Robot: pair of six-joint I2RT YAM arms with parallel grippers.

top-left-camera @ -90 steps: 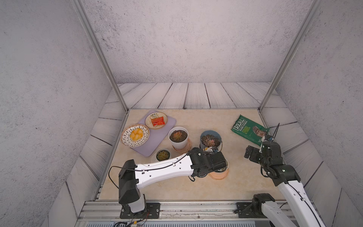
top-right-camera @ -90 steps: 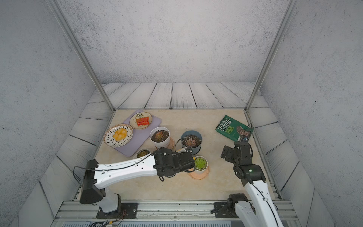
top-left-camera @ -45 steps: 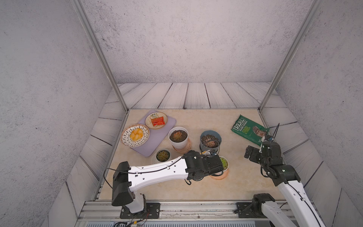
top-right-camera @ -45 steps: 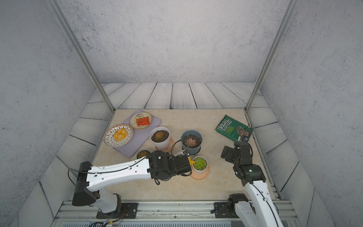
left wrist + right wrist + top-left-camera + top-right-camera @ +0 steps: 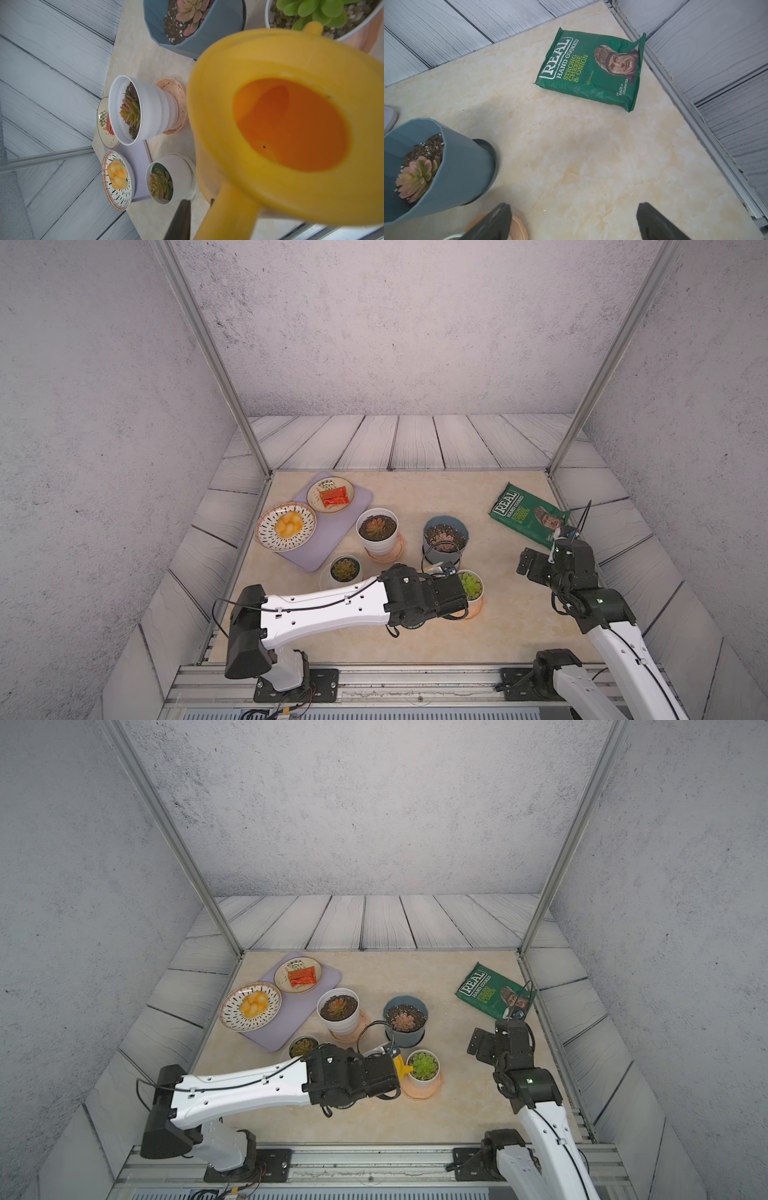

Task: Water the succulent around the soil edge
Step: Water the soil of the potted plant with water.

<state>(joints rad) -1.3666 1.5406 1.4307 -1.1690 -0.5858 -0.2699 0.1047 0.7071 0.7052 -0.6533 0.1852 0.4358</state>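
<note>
My left gripper [image 5: 197, 212] is clamped on the handle of the yellow watering can [image 5: 291, 124]. Its spout [image 5: 312, 28] is just over the left rim of the white pot [image 5: 423, 1080], which stands on a peach saucer [image 5: 419, 1094] near the table's front, right of centre. I'd tip gently and trace the spout along the gravelly soil edge, sparing the green succulent [image 5: 424, 1065]. My right gripper [image 5: 573, 220] hangs spread and empty at the right

On the green crisp bag [image 5: 589, 68] you can read "REAL HAND COOKED" in white, then "STRONG CHEESE & ONION" in yellow-green. Its small white print reads "BAGS OF CHARACTER".
</note>
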